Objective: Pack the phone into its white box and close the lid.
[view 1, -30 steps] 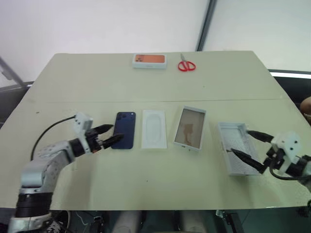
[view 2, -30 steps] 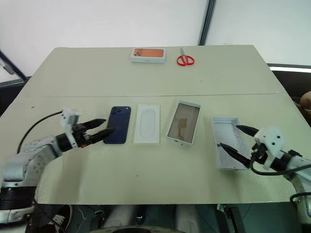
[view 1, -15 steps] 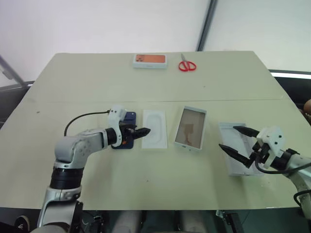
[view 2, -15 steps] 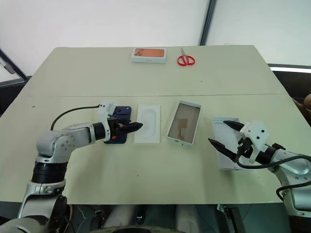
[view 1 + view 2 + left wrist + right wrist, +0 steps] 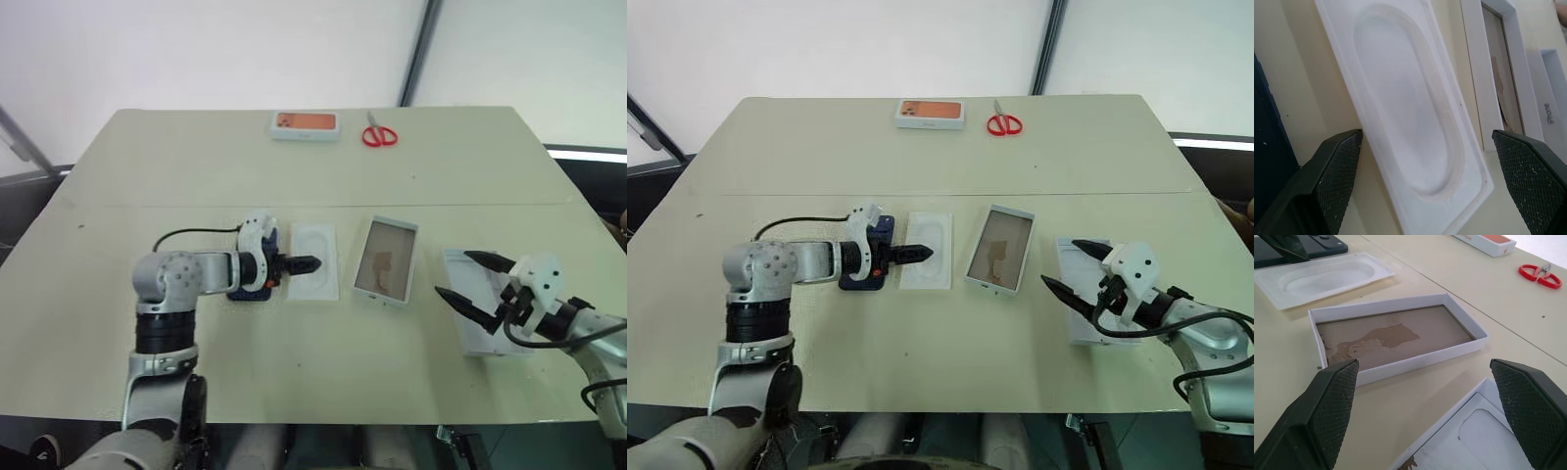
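Across the table [image 5: 118,323], the phone [image 5: 880,231] lies lengthwise near-to-far, left of the box [image 5: 386,259]. Left gripper [image 5: 306,263] gapes empty, overshooting rightward past the phone; right gripper [image 5: 468,278] likewise, over the lid [image 5: 487,338].

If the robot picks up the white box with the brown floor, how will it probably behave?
The white box looks like thin cardboard with low walls, so it is probably light and may flex if squeezed. It lies flat and empty on the table, so a push would likely slide it rather than tip it. Its brown floor looks torn, perhaps fragile.
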